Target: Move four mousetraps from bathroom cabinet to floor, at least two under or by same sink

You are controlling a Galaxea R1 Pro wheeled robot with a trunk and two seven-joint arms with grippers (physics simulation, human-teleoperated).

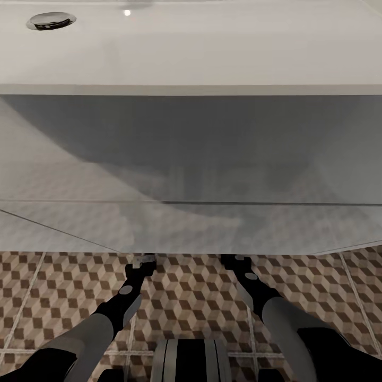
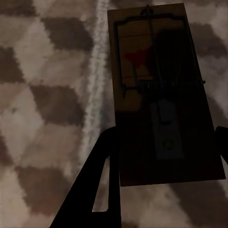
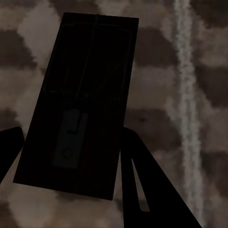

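Head view: both arms reach down under the white bathroom sink [image 1: 191, 90] above the cube-patterned bathroom floor [image 1: 191, 297]. Left end effector [image 2: 161, 156] clamps a mousetrap [image 2: 161, 95] between its fingers; right end effector [image 3: 71, 156] likewise grips a darker, shadowed mousetrap [image 3: 80, 99], both over the tiles.

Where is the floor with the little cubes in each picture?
Head view: the bathroom floor runs along the bottom, below the bathroom sink.
Left wrist view: it is the background behind the left mousetrap.
Right wrist view: it is the background behind the right mousetrap.
Shared landmark: pale grout lines cross the cube tiles in all three.
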